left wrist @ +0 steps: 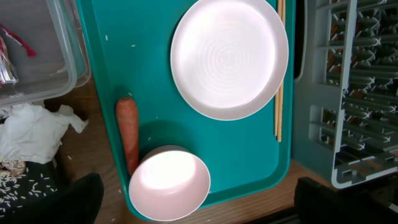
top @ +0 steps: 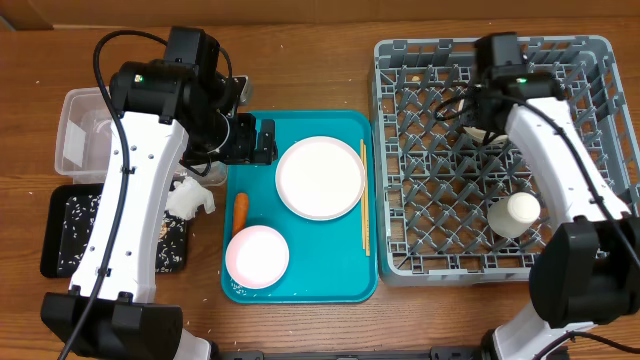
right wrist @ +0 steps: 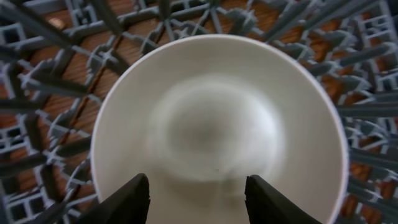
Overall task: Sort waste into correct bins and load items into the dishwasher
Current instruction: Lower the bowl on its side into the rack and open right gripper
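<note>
White bowl [right wrist: 217, 118] in grey rack [right wrist: 43, 81] — right tool [right wrist: 198, 180] parted above it; left tool [left wrist: 199, 182] spread wide.

On the large tray [top: 305, 283] are laid the plate [top: 320, 178], bowl [top: 257, 255], carrot [top: 240, 208] and chopsticks [top: 364, 200]; the dish rack [top: 379, 150], in which another bowl [top: 516, 213] is set, is placed to its right, tub [top: 72, 112] and shallow tray [top: 55, 240] left.

Note for you: the left arm [top: 140, 200] reaches forward and bends right at the wrist, left gripper [top: 262, 141] aimed mostly down with fingers [left wrist: 68, 199] spread wide and empty; the right arm [top: 560, 170] stretches forward, right gripper [right wrist: 198, 202] aimed straight down, fingers [right wrist: 127, 202] parted, clasping nothing.
</note>
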{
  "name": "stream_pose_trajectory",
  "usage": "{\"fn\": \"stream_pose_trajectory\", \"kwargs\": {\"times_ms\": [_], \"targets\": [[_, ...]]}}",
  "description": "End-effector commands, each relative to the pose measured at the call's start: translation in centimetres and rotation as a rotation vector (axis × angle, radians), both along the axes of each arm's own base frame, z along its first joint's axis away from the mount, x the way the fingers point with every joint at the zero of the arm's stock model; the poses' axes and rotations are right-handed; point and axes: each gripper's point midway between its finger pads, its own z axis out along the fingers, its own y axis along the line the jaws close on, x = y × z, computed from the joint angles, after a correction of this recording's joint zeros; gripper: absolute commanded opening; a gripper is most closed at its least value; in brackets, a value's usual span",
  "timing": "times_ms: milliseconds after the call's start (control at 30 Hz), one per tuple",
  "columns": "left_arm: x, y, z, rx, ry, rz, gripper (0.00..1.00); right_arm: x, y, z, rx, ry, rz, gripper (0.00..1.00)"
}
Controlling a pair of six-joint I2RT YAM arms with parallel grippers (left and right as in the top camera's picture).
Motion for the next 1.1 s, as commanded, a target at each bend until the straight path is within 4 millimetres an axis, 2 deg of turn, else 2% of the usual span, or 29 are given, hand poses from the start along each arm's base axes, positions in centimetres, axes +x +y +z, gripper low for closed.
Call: {"fn": "stream_pose_trajectory", "kwargs": {"times_ms": [0, 100, 200, 267, 300, 367, 400, 433, 500, 600, 667, 800, 967, 1067], "targets": [[0.1, -0.2, 0.3, 0.004, -0.012, -0.013, 1.00, 0.2, 3.1, -0.4, 0.114, 0.017, 0.150, 0.54], [0.1, -0.2, 0.3, 0.004, -0.012, -0.013, 1.00, -0.4, 4.2, -1.5, 0.136, 0.048, 0.216, 0.55], [0.1, -0.2, 0.3, 0.004, -0.012, -0.013, 1.00, -0.9, 4.4, -2.9, 0.137, 0.067, 0.221, 0.55], [0.1, -0.2, 0.3, 0.004, -0.012, -0.013, 1.00, -1.2, 4.4, -3.9, 0.137, 0.077, 0.220, 0.51], [0.1, -0.2, 0.3, 0.004, -0.012, -0.013, 1.00, -1.4, 4.3, -4.4, 0.135, 0.081, 0.217, 0.44], [0.1, -0.2, 0.3, 0.004, -0.012, -0.013, 1.00, -1.8, 3.8, -4.8, 0.111, 0.096, 0.195, 0.14], [0.1, -0.2, 0.3, 0.004, -0.012, -0.013, 1.00, -1.9, 3.4, -4.7, 0.098, 0.099, 0.171, 0.07], [0.1, -0.2, 0.3, 0.005, -0.012, -0.013, 1.00, -1.9, 3.3, -4.0, 0.097, 0.093, 0.156, 0.04], [0.1, -0.2, 0.3, 0.004, -0.012, -0.013, 1.00, -1.6, 3.3, -2.2, 0.106, 0.063, 0.140, 0.04], [0.1, -0.2, 0.3, 0.004, -0.012, -0.013, 1.00, -1.3, 5.2, 1.9, 0.205, 0.009, 0.181, 0.04], [0.1, -0.2, 0.3, 0.004, -0.012, -0.013, 1.00, -1.7, 6.5, 4.7, 0.289, -0.018, 0.216, 0.04], [0.1, -0.2, 0.3, 0.004, -0.012, -0.013, 1.00, -2.8, 8.0, 9.0, 0.432, -0.067, 0.266, 0.04], [0.1, -0.2, 0.3, 0.004, -0.012, -0.013, 1.00, -4.2, 8.8, 10.7, 0.604, -0.075, 0.366, 0.04], [0.1, -0.2, 0.3, 0.004, -0.012, -0.013, 1.00, -5.0, 9.0, 11.5, 0.710, -0.101, 0.508, 0.04]]}}
